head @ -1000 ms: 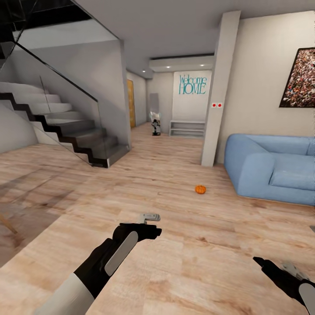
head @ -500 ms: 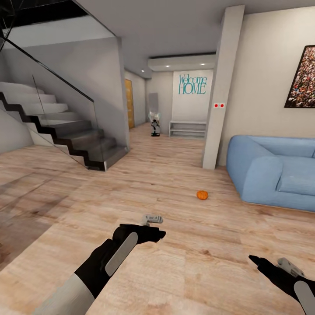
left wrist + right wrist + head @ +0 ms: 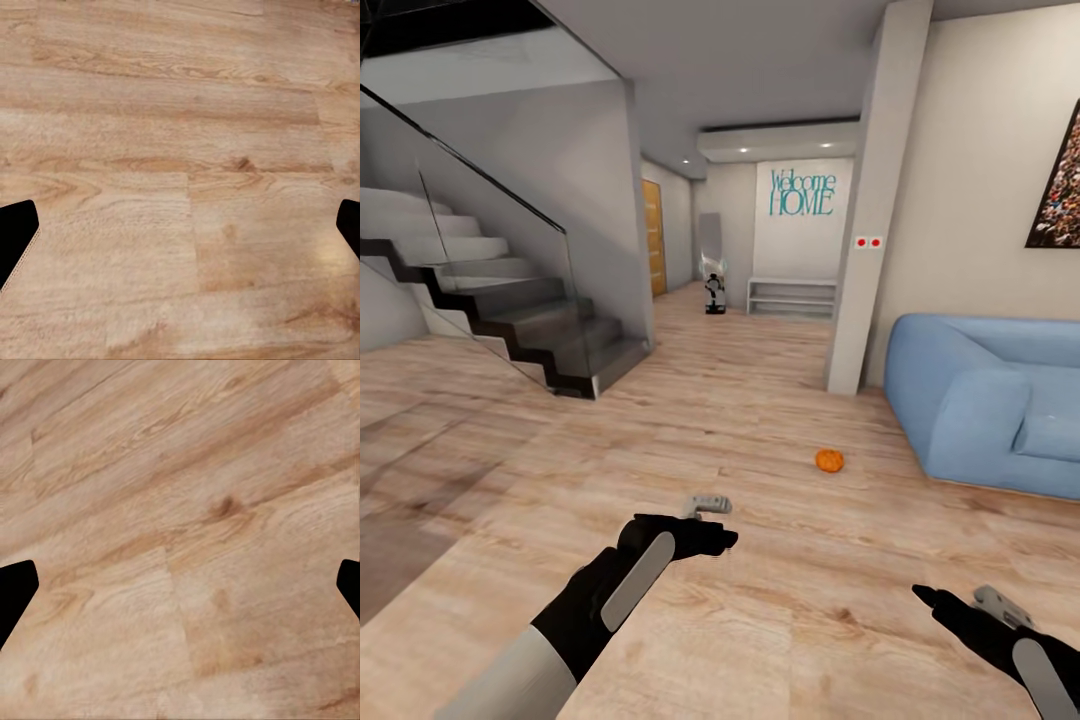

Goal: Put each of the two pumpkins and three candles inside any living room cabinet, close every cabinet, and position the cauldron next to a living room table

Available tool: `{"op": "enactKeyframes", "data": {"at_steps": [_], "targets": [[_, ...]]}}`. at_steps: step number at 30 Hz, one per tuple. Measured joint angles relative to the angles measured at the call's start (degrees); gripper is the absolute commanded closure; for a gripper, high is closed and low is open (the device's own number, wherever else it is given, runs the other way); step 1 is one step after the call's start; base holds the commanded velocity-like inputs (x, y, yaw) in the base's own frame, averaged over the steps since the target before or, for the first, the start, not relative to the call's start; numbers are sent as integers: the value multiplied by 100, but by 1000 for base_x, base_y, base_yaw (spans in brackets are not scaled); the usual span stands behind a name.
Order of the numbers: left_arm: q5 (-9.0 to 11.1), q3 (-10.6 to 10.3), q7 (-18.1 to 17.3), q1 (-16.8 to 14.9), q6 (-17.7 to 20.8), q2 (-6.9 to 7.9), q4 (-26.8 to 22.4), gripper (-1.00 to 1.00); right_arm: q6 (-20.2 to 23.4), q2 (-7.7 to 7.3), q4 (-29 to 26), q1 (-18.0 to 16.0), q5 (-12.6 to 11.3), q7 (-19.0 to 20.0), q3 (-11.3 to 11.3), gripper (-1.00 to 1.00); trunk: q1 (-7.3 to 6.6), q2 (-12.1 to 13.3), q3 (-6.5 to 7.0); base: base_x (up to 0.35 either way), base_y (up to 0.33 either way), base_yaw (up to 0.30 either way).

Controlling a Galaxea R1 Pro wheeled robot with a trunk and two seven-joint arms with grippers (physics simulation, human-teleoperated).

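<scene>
A small orange pumpkin (image 3: 829, 460) sits on the wooden floor (image 3: 760, 400), just left of a blue sofa (image 3: 990, 400). It lies ahead of the robot and slightly right, between its two arms, a little nearer the left gripper. Both grippers, left gripper (image 3: 715, 530) included, are spread wide apart and hold nothing.

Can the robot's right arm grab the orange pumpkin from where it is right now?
Probably not yet. The pumpkin sits on bare floor well ahead of the right end effector; nothing blocks it, but it looks out of reach.
</scene>
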Motion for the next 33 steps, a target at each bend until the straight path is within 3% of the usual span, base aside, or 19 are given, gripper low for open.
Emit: {"op": "enactKeyframes", "data": {"at_steps": [7,22,33], "targets": [[-2,-2,-3,-7,0,-5,52,-100,-40,24,0,0,8,0,148,-100,0,0,3,337,0,-43],[-6,-2,-3,-9,0,-9,88,-100,-51,14,15,-1,4,5,178,-100,0,0,34,337,0,-234],[-6,-1,-3,-9,0,-7,87,-100,-51,14,18,0,10,-2,178,-100,0,0,37,337,0,-33]]}}
